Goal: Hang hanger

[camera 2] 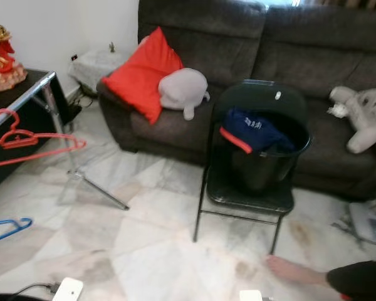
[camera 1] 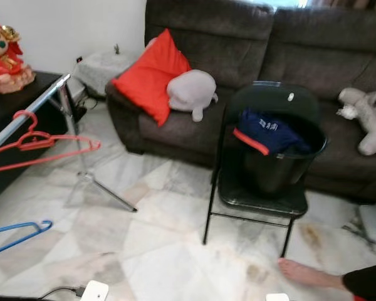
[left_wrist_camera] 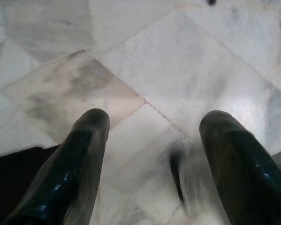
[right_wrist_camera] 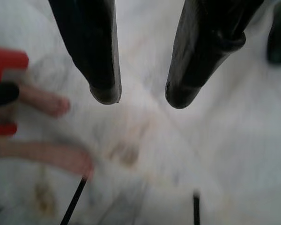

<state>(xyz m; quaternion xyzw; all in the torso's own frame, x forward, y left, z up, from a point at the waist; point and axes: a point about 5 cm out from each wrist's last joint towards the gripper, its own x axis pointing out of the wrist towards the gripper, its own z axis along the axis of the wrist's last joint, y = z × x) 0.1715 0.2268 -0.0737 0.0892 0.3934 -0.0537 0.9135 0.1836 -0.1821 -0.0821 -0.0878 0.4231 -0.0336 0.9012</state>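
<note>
Hanging on our rail [camera 1: 25,111]: red hanger [camera 1: 41,145] | blue hanger [camera 1: 15,233] lower left | left gripper [left_wrist_camera: 152,136] released over floor | right gripper [right_wrist_camera: 140,96] released near person's feet [right_wrist_camera: 47,103]

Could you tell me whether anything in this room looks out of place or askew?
A black bucket stuffed with a navy garment sits on the folding chair rather than the floor. A person's bare foot rests beside the chair's leg.
</note>
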